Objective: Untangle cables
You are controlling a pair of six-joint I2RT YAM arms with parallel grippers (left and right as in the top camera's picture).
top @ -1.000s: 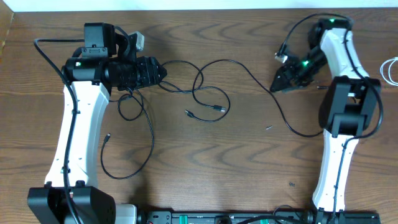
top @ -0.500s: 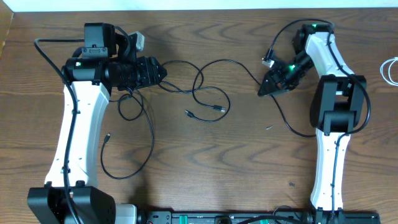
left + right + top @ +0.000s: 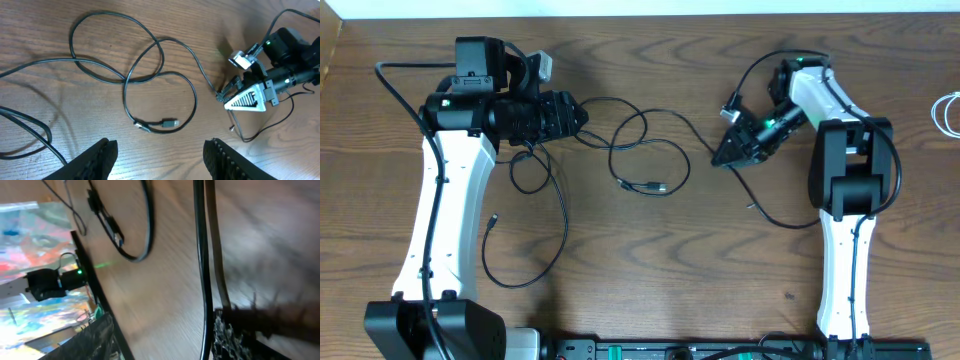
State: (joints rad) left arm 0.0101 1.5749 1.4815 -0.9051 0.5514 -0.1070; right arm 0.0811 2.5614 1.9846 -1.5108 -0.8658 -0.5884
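The right gripper (image 3: 720, 158) is closing over a black cable (image 3: 645, 150) but has not pinched it yet. The left gripper (image 3: 159, 150) hangs spread above the cable's loops on the wooden table (image 3: 650, 260), touching nothing.

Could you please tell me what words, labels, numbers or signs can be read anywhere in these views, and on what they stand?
None: no readable text shows in any view.
The small pale tag-like block on the left arm is too small to show any lettering.
The thin black cables, the dark wooden table and the right end effector carry no visible markings.
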